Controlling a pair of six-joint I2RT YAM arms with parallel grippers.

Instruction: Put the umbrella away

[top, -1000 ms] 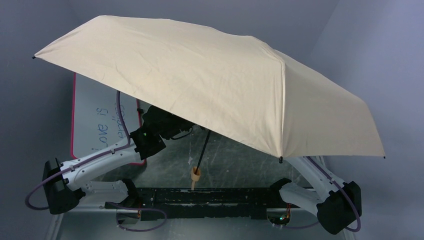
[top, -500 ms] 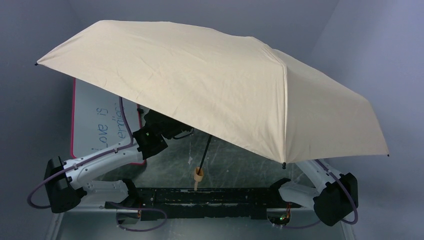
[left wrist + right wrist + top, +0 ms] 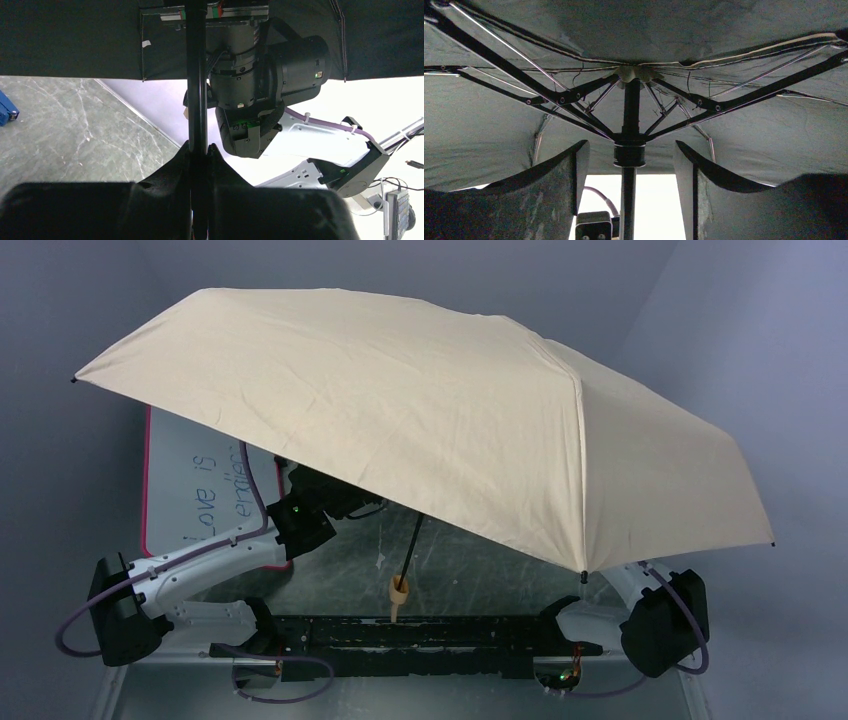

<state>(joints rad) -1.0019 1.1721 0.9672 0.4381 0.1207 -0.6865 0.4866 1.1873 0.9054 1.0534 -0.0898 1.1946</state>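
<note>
Okay, umbrella (image 3: 420, 420) is fully open, canopy tilted over the table (image 3: 480, 565) and hiding both grippers. Its handle knob (image 3: 397, 590) hangs low near the bases. My left gripper (image 3: 199, 150) is clamped on the black shaft (image 3: 196, 75). My right gripper (image 3: 630, 145) has jaws apart, one finger (image 3: 566, 175) each side of the shaft by the runner (image 3: 629, 156), not touching. Whiteboard (image 3: 185, 480) lies far left.
</note>
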